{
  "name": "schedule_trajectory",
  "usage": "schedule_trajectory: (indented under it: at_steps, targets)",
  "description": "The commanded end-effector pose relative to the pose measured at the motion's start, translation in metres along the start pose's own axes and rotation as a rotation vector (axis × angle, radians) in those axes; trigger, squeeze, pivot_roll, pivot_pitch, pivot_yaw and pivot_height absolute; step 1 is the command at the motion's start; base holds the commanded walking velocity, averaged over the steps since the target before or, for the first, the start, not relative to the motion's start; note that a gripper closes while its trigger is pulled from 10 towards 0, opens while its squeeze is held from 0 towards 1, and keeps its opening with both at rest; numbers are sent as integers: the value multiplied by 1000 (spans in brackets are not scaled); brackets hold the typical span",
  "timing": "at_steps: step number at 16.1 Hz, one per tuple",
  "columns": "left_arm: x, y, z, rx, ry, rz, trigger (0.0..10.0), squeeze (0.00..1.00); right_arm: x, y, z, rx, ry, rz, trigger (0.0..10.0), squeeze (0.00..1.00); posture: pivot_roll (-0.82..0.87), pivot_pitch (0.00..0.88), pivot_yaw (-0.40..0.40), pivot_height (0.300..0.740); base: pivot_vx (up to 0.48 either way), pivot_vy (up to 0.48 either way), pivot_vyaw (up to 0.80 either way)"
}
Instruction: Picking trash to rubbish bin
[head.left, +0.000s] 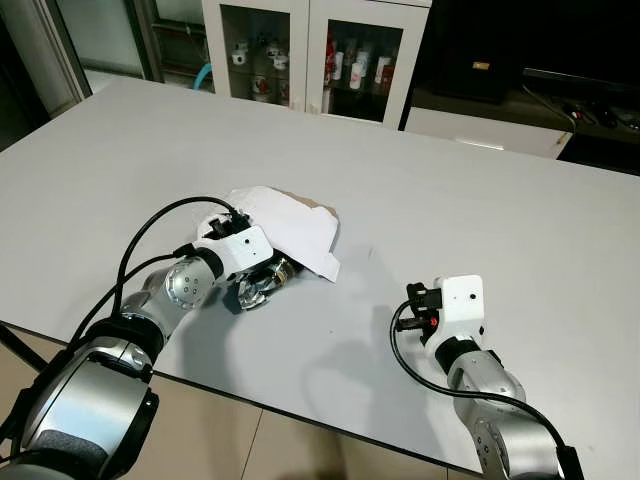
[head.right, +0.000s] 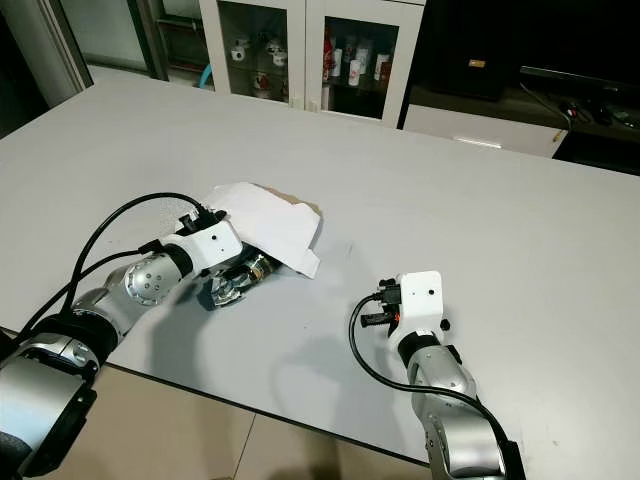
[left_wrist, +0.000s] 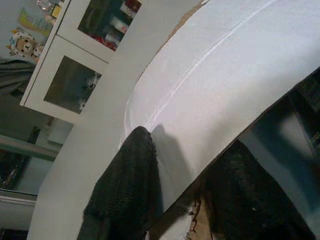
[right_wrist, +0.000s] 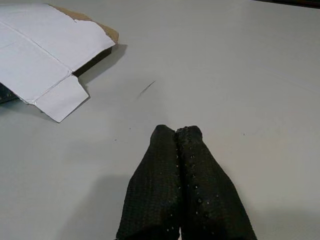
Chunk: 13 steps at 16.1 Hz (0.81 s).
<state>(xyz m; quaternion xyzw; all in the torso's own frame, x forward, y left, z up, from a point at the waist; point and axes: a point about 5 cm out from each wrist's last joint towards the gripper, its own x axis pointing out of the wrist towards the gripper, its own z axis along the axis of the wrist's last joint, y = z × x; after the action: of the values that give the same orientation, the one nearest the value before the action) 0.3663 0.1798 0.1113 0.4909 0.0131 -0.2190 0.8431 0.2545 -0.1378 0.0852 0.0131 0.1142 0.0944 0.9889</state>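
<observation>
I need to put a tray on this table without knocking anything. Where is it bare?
Bare: the table from the flattened carton to the far edge by the cabinet, and its whole right side. Crowded: near-left, where the left tool grips the carton; the right tool hovers near the front edge.

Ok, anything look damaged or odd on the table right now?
The white carton is torn open and flattened, its brown inner edge showing. The left hand has its fingers around one flap. Nothing has spilled on the table.
</observation>
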Motion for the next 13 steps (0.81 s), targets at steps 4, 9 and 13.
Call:
schedule_trajectory:
  at_steps: [4,9,13]
  targets:
    - [2,4,4,14,-11,12,0,0,-2,0,0,-7,0,1,10000,0,-34,8,-49,740,0,0,0]
    - [0,18,2,12,-3,84,0,0,0,1,0,-7,-2,6,10000,0,-19,5,-53,740,0,0,0]
    - [-10,52,-1,-43,-47,198,0,0,13,10,6,-12,-19,62,10000,0,17,12,-68,740,0,0,0]
